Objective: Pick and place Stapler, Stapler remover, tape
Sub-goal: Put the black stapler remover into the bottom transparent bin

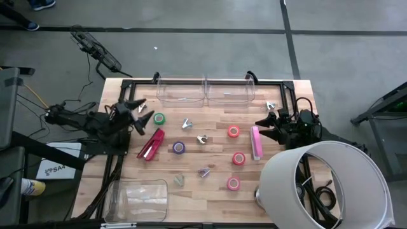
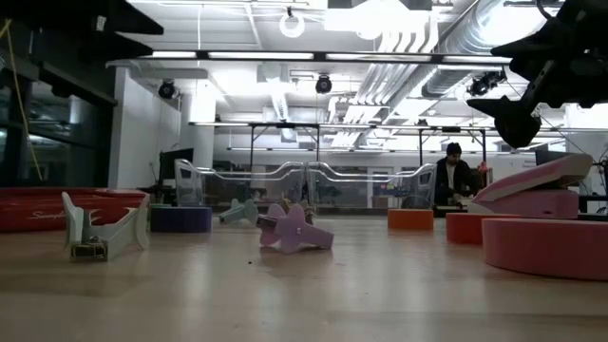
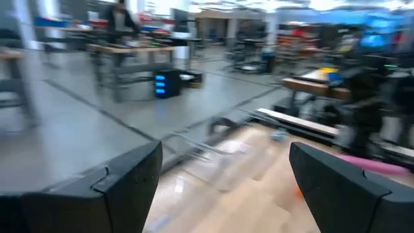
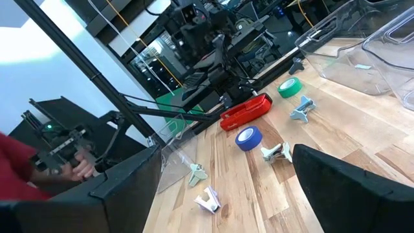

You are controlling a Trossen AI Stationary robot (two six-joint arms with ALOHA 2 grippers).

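A red stapler (image 1: 151,144) lies flat on the wooden table near its left side, and a pink stapler (image 1: 256,142) lies near the right. Rolls of tape rest flat: green (image 1: 159,119), purple (image 1: 179,147), red-pink (image 1: 233,131) (image 1: 238,158) (image 1: 233,184). Several small staple removers (image 1: 186,123) (image 1: 203,138) (image 1: 204,171) are scattered mid-table. My left gripper (image 1: 143,111) (image 3: 223,155) hovers open over the left edge, beside the green tape. My right gripper (image 1: 264,123) (image 4: 226,152) stands open at the right edge, by the pink stapler's far end.
Two clear bins (image 1: 181,90) (image 1: 229,90) stand along the far edge, and a third (image 1: 137,198) sits at the near left corner. A large white cylinder (image 1: 324,184) covers the near right corner. People show in the room beyond.
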